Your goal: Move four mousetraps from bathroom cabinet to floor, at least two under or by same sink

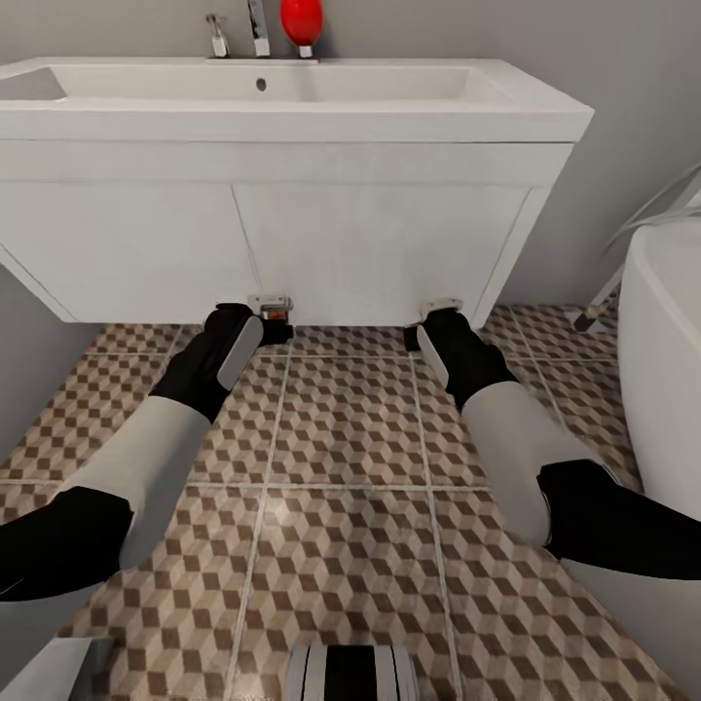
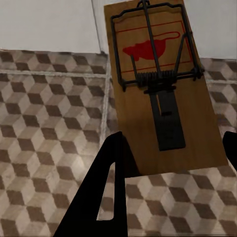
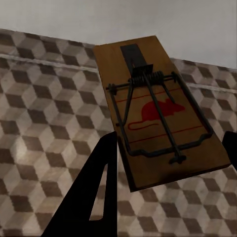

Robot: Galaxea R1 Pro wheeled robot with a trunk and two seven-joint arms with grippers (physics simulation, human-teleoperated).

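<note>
Two mousetraps show, each a brown wooden board with dark wire and a red mouse print. My left gripper is shut on the near end of one mousetrap, low over the bathroom floor at the foot of the sink cabinet; that trap shows as a small brown and orange patch from the head view. My right gripper is shut on the other mousetrap, held just above the tiles by the cabinet's right part; its board peeks past the fingers. A black finger and another black finger press the boards' edges.
The white sink cabinet fills the wall ahead, with a basin, a faucet and a red object on top. A white bathtub curves in at the right. A grey wall closes the left side.
</note>
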